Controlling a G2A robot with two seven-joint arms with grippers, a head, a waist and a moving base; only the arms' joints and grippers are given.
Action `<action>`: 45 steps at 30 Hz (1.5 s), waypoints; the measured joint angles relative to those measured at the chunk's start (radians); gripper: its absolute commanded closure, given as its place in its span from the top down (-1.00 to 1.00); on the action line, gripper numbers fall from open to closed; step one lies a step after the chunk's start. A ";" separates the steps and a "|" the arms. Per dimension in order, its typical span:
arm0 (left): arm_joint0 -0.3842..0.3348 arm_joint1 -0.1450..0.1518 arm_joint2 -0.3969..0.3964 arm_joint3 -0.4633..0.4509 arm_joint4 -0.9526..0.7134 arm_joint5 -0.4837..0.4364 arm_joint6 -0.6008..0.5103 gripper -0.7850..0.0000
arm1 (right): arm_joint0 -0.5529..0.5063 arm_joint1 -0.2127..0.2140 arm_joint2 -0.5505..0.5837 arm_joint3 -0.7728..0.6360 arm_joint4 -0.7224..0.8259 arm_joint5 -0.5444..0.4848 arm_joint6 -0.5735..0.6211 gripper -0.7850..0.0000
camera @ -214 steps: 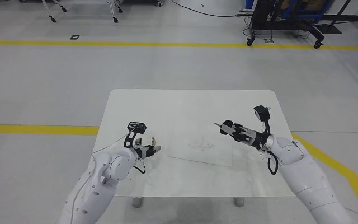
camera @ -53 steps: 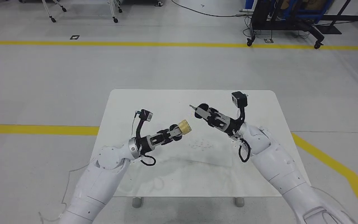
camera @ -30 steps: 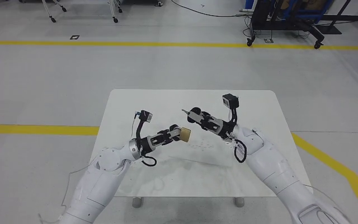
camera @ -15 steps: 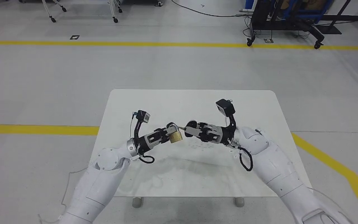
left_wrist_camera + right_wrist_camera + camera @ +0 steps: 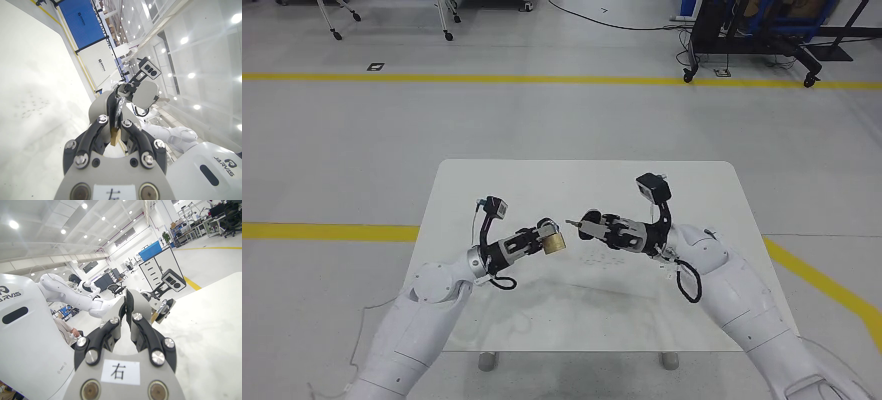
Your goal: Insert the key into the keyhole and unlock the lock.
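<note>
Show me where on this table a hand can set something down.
Bare on the table: the far strip between its far edge and both arms, and the near stretch between the two forearms. Crowded: the middle, where the left pincer holding the lock faces the right pincer holding the key, above the tabletop.

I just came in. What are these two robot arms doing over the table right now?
The left gripper is shut on a small brass padlock and holds it in the air above the white table. The right gripper is shut on the key, whose blade points toward the padlock. The two are close together, but the key does not look inserted yet, so the unlocking is not yet done.
</note>
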 measured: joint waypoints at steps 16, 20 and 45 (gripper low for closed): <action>-0.162 -0.087 0.153 0.186 -0.381 0.434 0.217 -1.00 | -0.234 0.069 0.179 -0.154 0.111 0.445 -0.006 -1.00; -0.171 -0.090 0.160 0.191 -0.371 0.419 0.224 -1.00 | -0.271 0.078 0.219 -0.228 0.089 0.485 -0.012 -1.00; -0.147 -0.109 0.182 0.167 -0.248 0.331 0.342 -1.00 | -0.284 0.055 0.125 -0.226 -0.025 0.738 -0.223 -1.00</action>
